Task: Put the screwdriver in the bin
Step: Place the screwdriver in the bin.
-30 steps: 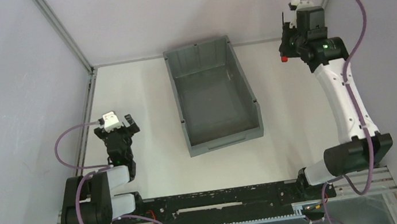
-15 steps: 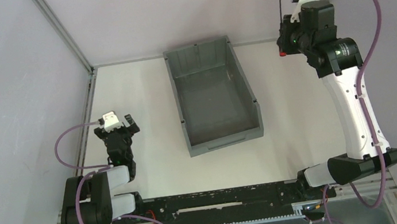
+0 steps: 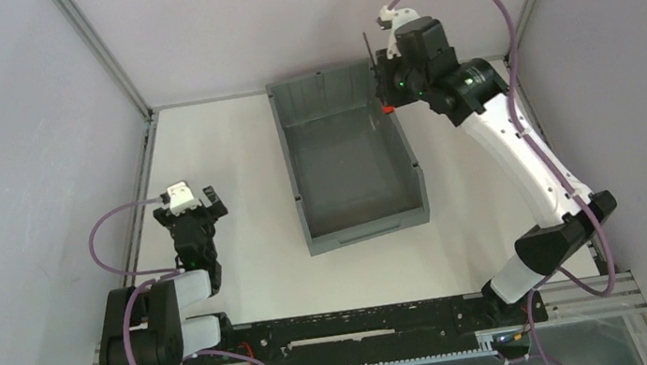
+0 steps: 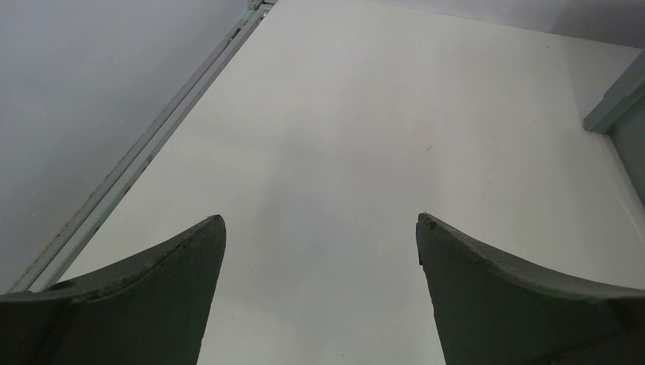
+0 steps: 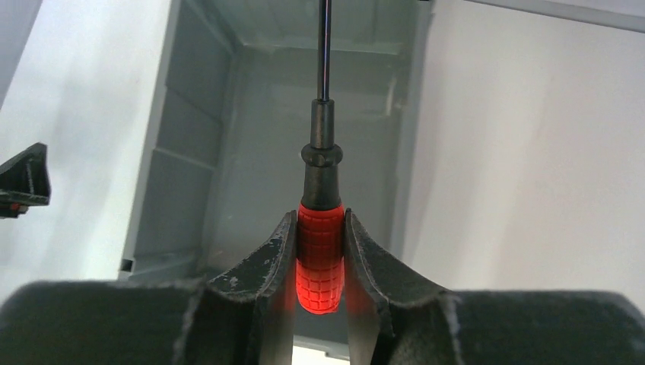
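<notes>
Though earlier beside the bin (image 3: 326, 84), screwdriver (image 5: 320, 258) now above.

The bin (image 3: 365, 222) sits mid-way across the table (image 3: 231, 157), toward the back. The left gripper (image 3: 192, 208) is well apart on its left. The right gripper (image 3: 385, 91) holds the screwdriver (image 3: 386, 108) over its far right corner.
</notes>
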